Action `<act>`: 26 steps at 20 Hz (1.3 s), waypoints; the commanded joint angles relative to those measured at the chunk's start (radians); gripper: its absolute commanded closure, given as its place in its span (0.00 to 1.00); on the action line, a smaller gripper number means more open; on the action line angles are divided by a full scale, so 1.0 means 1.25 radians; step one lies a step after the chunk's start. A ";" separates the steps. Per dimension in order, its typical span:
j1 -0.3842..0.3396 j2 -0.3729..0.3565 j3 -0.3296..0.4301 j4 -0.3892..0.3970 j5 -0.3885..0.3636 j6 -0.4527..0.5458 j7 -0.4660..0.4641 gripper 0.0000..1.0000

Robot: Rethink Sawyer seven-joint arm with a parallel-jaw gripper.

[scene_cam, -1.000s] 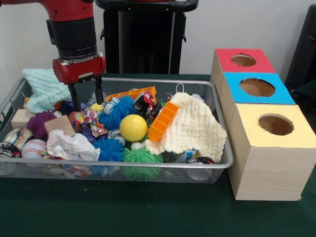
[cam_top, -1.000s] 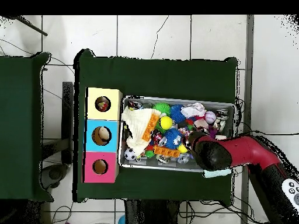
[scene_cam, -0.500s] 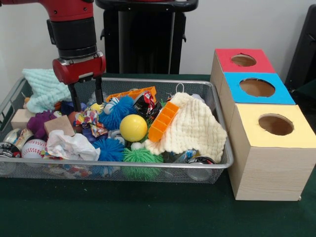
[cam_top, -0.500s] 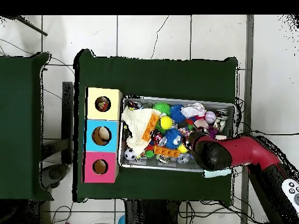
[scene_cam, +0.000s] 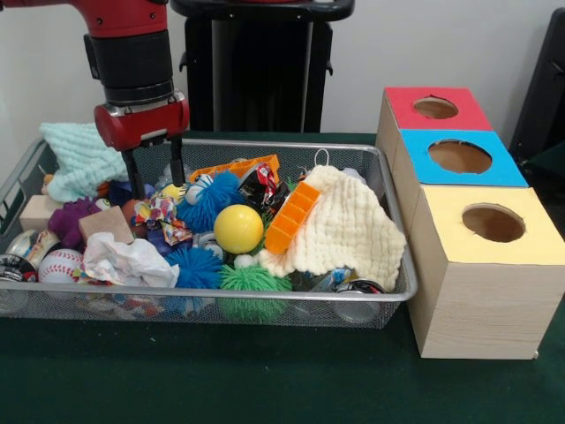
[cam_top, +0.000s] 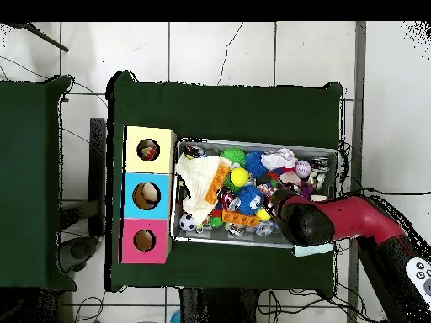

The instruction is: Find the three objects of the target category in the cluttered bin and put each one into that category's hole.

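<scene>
The wire-mesh bin (scene_cam: 265, 299) is full of toys and also shows in the overhead view (cam_top: 252, 143). My gripper (scene_cam: 156, 184) is open and empty over the bin's far left part, its fingertips (scene_cam: 136, 190) just above a crumpled polka-dot bag (scene_cam: 160, 212). A plain white bag (scene_cam: 129, 261) lies at the front left and shows in the overhead view (cam_top: 278, 158). The hole (scene_cam: 493, 223) in the yellow-topped box is to the right of the bin; in the overhead view the hole (cam_top: 148, 151) has something coloured inside. In the overhead view the arm (cam_top: 316, 220) hides the gripper.
A cream knitted cloth (scene_cam: 340, 225) fills the bin's right part and a mint cloth (scene_cam: 79, 155) hangs at the far left corner. A yellow ball (scene_cam: 238, 228), an orange tray (scene_cam: 291, 216), spiky balls (scene_cam: 252, 287) and a baseball (scene_cam: 60, 263) lie around. The blue-topped (scene_cam: 459, 157) and red-topped (scene_cam: 435, 108) boxes stand behind the yellow one.
</scene>
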State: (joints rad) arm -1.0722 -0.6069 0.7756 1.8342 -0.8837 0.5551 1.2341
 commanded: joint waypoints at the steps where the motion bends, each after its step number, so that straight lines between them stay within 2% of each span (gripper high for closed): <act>1: 0.014 0.001 -0.034 0.002 -0.060 -0.009 -0.062 0.00; 12: 0.018 0.009 -0.026 -0.021 -0.050 0.004 -0.077 0.00; 26: -0.003 0.041 -0.003 -0.059 -0.033 0.031 -0.138 0.00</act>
State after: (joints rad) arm -1.0651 -0.6014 0.7758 1.8332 -0.8837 0.5551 1.2341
